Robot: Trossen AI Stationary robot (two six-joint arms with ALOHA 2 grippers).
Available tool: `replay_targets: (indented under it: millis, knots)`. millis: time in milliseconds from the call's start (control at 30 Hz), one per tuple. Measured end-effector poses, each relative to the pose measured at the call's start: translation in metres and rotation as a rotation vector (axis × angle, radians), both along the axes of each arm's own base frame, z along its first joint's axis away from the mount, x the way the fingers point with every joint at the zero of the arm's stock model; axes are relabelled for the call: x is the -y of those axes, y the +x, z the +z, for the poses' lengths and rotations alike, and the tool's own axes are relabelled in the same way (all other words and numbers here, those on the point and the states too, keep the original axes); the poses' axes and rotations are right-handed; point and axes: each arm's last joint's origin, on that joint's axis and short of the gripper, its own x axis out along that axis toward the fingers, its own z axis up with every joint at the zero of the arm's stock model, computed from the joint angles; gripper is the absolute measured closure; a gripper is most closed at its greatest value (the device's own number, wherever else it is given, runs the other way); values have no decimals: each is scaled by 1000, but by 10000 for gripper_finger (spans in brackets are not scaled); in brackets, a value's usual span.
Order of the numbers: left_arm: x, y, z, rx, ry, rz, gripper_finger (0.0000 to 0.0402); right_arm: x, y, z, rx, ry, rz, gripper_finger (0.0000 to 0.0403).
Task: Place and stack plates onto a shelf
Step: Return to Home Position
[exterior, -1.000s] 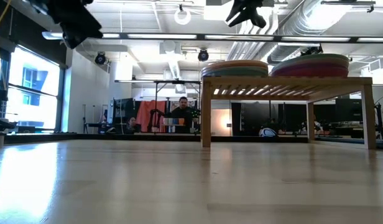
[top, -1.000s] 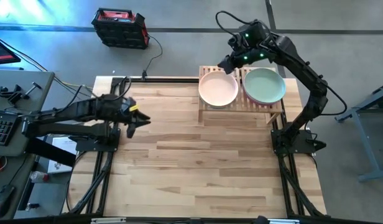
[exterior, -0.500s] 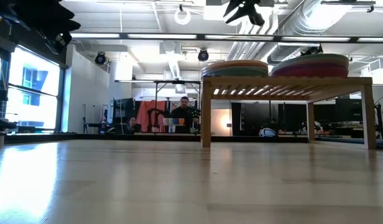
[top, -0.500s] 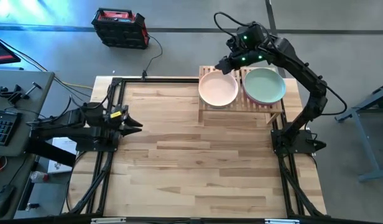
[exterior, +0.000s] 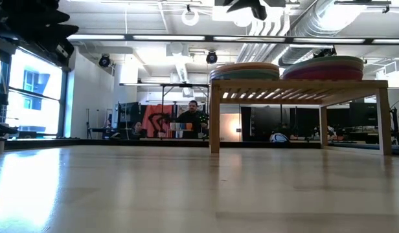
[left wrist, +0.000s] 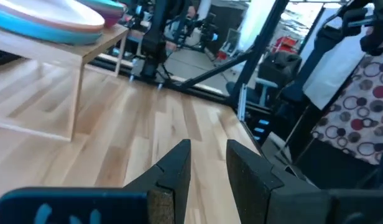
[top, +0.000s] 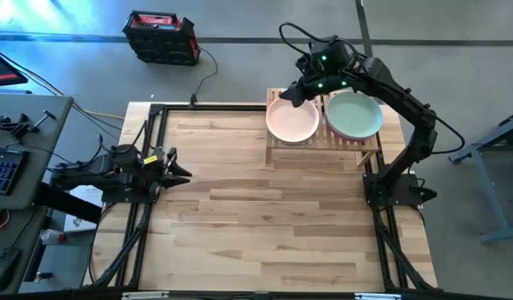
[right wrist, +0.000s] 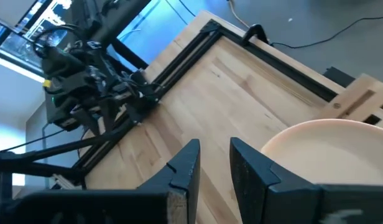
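Observation:
Two stacks of plates rest on the wooden slat shelf [top: 323, 137] at the table's far right. A pale pink plate [top: 292, 122] tops the left stack and a sage-green plate [top: 354, 115] tops the right one. The low view shows both stacks [exterior: 245, 70] [exterior: 326, 66] from the side on the shelf [exterior: 300, 87]. My right gripper [top: 295, 92] hovers above the pink plate's far rim, narrowly open and holding nothing. The pink plate [right wrist: 328, 155] shows past its fingers [right wrist: 214, 155]. My left gripper [top: 178, 172] is narrowly open and holds nothing at the table's left edge [left wrist: 207, 158].
Bare butcher-block tabletop [top: 265, 217] stretches between the arms. Black frame rails [top: 148, 125] run along the table's sides. A black-and-red case [top: 161, 37] sits on the floor beyond the far edge. A desk with a keyboard [top: 2, 171] stands to the left. People [exterior: 190, 116] sit far behind.
My left arm has pulled back toward the table's left edge and folded in, and it has shifted a little further left in the low view. My right gripper has drifted a little toward the table's left and upward over the pink plate. The plates have stayed still.

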Motion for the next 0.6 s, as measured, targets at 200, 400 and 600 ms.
replay_targets:
  millis: [200,400,600]
  knots:
    - [0,9,-24,-22,-18,0,312,-9,5,0,4,14,23,334]
    - [0,17,-43,27,-25,0,312,-16,8,0,4,14,46,334]
    - [-1,20,-46,83,26,-2,312,-26,13,3,32,-6,82,334]
